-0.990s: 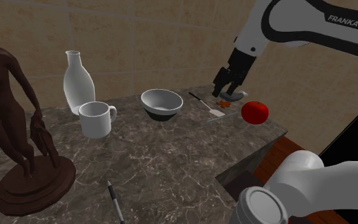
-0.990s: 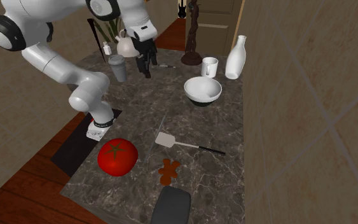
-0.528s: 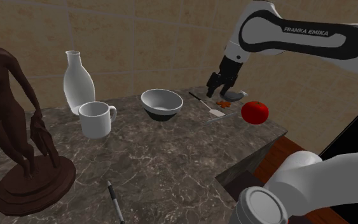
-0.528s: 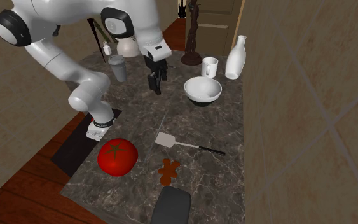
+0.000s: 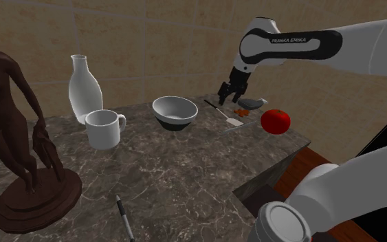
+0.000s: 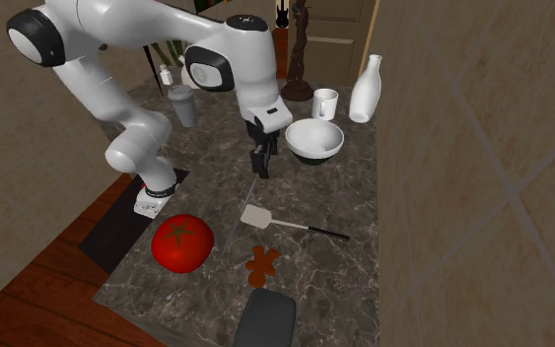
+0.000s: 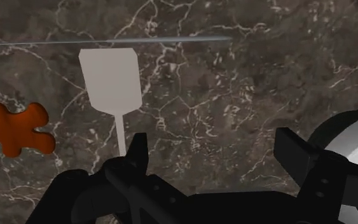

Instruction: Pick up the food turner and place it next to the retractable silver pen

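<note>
Pincer (image 7: 213, 143) wide open and empty, hanging over the bench (image 7: 234, 83). The food turner (image 7: 110, 79) lies flat below it, blade out past the fingertips, thin shank running back under one finger instead of through the gap. Risk as I read it: a straight drop lands that finger on the shank or closes on air. The bowl (image 7: 355, 137) by the other finger and the orange cutout (image 7: 15, 130) beside the blade could get clipped, and the pen (image 5: 123, 217) is well away.

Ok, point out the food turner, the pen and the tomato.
food turner (image 6: 256, 216), second exterior view, on its flat blade.
pen (image 5: 124, 218), shoulder view, midway along its barrel.
tomato (image 6: 192, 252), second exterior view, on its red skin.
</note>
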Controlling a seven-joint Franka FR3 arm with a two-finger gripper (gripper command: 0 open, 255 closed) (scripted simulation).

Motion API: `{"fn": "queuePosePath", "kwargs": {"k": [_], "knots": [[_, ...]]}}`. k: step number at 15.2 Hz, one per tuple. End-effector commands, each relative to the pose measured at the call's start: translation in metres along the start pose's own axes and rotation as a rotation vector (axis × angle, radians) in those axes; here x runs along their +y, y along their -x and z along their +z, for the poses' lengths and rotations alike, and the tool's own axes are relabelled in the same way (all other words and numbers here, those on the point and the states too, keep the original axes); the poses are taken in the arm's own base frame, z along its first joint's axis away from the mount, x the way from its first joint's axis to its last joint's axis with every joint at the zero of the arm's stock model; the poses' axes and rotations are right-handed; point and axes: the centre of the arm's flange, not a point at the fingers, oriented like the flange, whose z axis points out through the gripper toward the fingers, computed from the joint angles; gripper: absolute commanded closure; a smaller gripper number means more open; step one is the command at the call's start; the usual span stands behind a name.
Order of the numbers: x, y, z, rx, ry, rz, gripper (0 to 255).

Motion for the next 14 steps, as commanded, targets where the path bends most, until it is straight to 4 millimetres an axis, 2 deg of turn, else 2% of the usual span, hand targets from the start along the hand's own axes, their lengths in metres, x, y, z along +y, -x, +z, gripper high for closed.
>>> {"fn": "queuePosePath", "kwargs": {"k": [1,10,14], "knots": [[0.018,-0.018,0.016,-0.002,0.010,0.005,0],[0.087,-0.090,0.071,-0.015,0.050,0.029,0],[0.088,-0.090,0.092,-0.015,0.050,0.029,0]]}}
